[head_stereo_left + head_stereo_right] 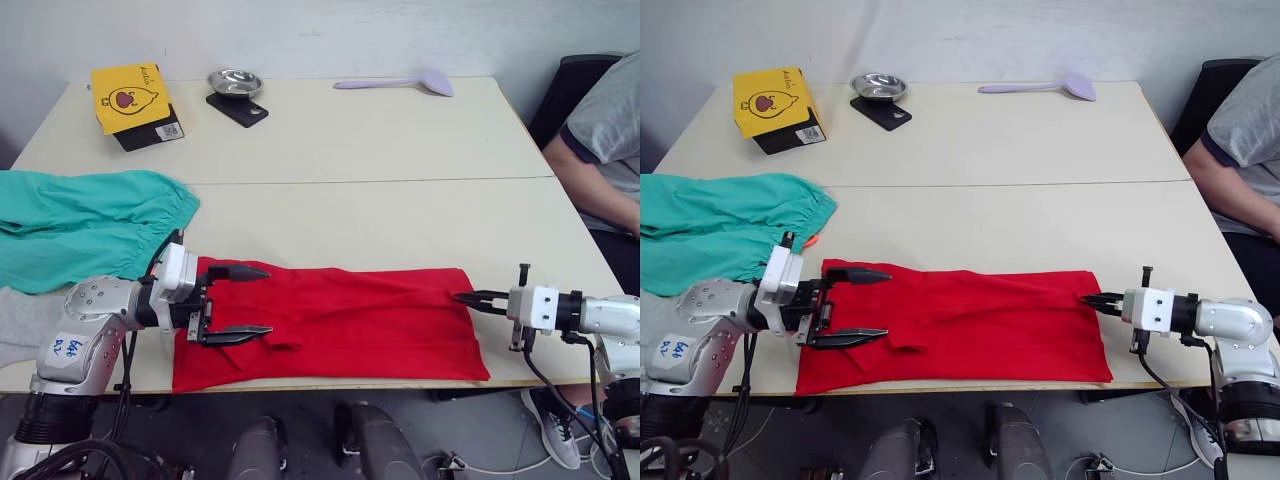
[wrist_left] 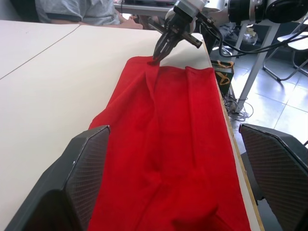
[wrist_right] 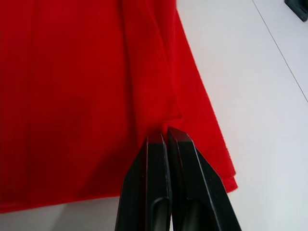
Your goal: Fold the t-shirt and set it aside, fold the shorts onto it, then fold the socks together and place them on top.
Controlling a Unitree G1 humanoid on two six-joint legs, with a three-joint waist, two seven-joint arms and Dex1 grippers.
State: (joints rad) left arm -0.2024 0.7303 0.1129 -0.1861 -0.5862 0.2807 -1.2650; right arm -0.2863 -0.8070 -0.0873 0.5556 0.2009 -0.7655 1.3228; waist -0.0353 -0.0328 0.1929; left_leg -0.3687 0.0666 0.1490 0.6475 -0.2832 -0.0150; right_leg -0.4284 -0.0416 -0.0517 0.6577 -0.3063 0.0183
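The red t-shirt (image 1: pixel 340 320) lies folded into a long strip along the table's front edge. My left gripper (image 1: pixel 262 300) hovers open over its left end, both fingers above the cloth, holding nothing. At the strip's right edge my right gripper (image 1: pixel 457 296) is shut, its tips pinching a puckered fold of the t-shirt (image 3: pixel 96 72). The teal-green shorts (image 1: pixel 80 225) lie spread at the table's left side. A patch of light grey cloth, the socks (image 1: pixel 22 322), shows at the front left corner, partly behind my left arm.
At the back of the table (image 1: pixel 380 200) stand a yellow box (image 1: pixel 130 97), a small metal bowl (image 1: pixel 235 82) on a black block, and a purple spatula (image 1: pixel 400 82). A person (image 1: pixel 605 130) sits at the right side.
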